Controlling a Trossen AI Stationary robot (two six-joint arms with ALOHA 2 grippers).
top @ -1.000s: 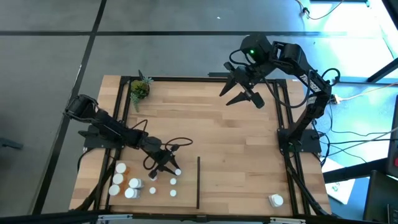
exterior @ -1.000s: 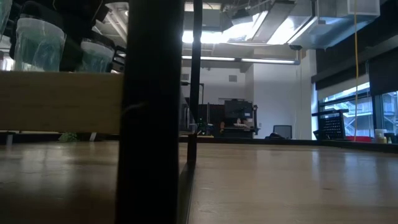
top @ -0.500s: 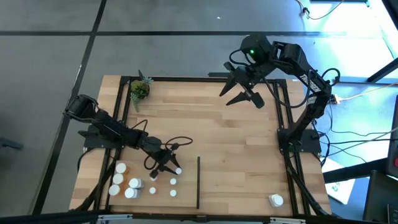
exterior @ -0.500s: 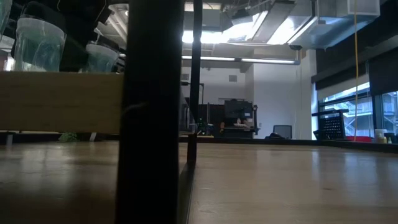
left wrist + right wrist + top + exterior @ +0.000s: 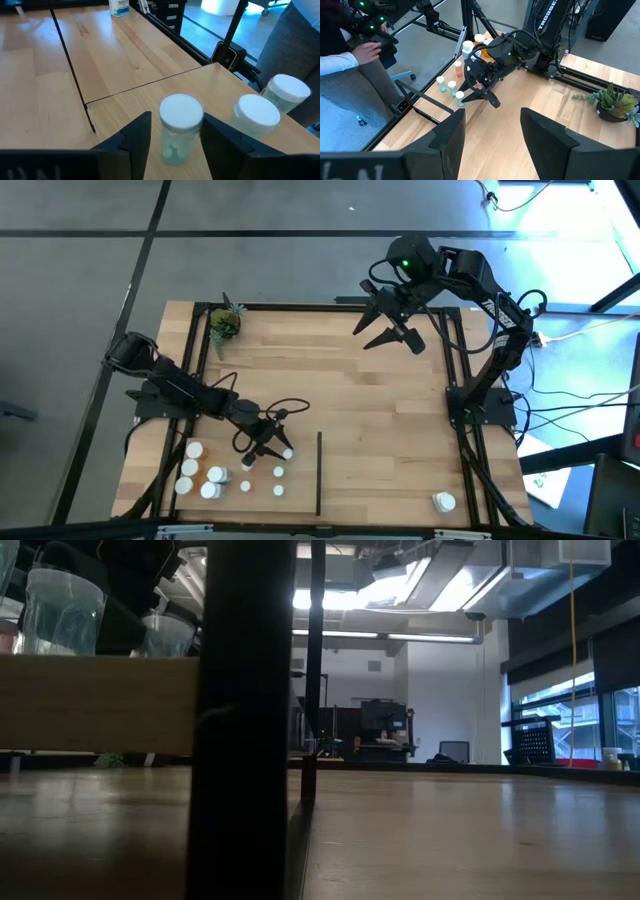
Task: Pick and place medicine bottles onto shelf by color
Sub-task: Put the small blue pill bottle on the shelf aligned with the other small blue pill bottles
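Two white-capped bottles (image 5: 270, 107) crowd just beside the left gripper's (image 5: 172, 131) bottle (image 5: 179, 127).

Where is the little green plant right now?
In the high view, the little green plant sits at the table's far left corner, beside the black rail, well away from the medicine bottles clustered at the near left.

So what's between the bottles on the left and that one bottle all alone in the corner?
In the high view, the thin black divider strip and bare wood lie between the cluster of bottles and the lone bottle.
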